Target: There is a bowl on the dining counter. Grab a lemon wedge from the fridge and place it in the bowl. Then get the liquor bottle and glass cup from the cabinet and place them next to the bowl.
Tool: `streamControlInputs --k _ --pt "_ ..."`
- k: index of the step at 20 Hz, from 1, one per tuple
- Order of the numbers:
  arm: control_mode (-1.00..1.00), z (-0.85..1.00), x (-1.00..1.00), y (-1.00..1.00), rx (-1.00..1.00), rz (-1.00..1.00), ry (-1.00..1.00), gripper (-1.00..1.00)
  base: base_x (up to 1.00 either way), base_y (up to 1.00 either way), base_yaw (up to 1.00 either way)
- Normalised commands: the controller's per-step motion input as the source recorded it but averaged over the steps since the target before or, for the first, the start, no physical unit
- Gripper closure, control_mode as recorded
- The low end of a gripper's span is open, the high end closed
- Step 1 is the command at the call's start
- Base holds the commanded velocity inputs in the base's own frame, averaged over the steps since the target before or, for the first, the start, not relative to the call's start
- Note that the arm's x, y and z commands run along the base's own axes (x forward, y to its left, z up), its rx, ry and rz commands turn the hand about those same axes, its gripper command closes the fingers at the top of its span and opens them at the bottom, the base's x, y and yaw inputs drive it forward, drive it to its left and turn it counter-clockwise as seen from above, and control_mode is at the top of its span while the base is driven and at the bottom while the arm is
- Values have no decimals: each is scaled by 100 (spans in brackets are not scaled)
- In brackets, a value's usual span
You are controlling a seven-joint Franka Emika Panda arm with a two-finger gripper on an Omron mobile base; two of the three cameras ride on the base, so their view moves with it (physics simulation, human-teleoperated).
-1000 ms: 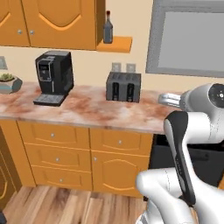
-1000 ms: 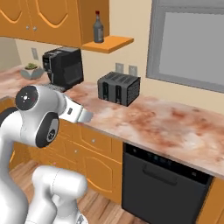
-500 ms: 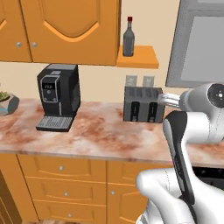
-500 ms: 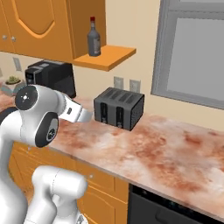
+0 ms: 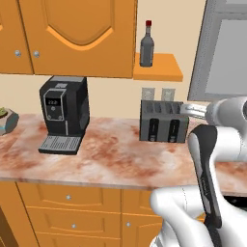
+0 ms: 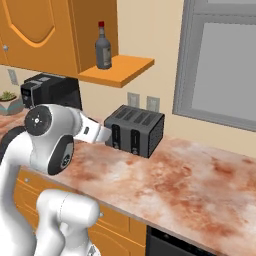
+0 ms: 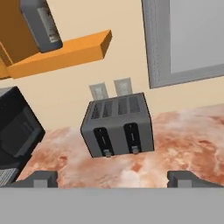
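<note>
The liquor bottle [image 5: 146,46] [image 6: 103,47] [image 7: 41,24], dark glass with a red cap, stands upright on an orange shelf [image 5: 159,68] [image 6: 120,70] [image 7: 65,51] beside the wooden wall cabinet [image 5: 72,34] [image 6: 40,30]. My gripper [image 7: 113,179] is open, its two fingertips far apart with nothing between them. It hovers over the marble counter [image 7: 183,140], below the shelf and pointing at the toaster [image 7: 118,127]. In the base views the hand [image 5: 193,110] [image 6: 97,132] reaches towards the toaster from in front.
A dark four-slot toaster [image 5: 163,120] [image 6: 135,130] sits against the wall under two outlets. A black coffee machine [image 5: 62,113] [image 6: 47,90] stands to its left, a potted plant [image 5: 5,120] [image 6: 10,102] further left. A grey-framed window [image 5: 224,48] [image 6: 225,65] is to the right.
The whole picture has shifted: the base has driven closer to the counter, so the toaster, shelf and bottle appear larger and nearer. The arm keeps its pose.
</note>
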Motion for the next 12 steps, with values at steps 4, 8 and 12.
streamControlInputs --k 4,8,12 --pt "-100 25 -23 -78 0 31 -33 -100 0 0 0" --pt "-100 76 -7 -37 -1 28 -29 -100 0 0 0" --pt "-100 99 3 -6 -2 21 -16 -100 0 0 0"
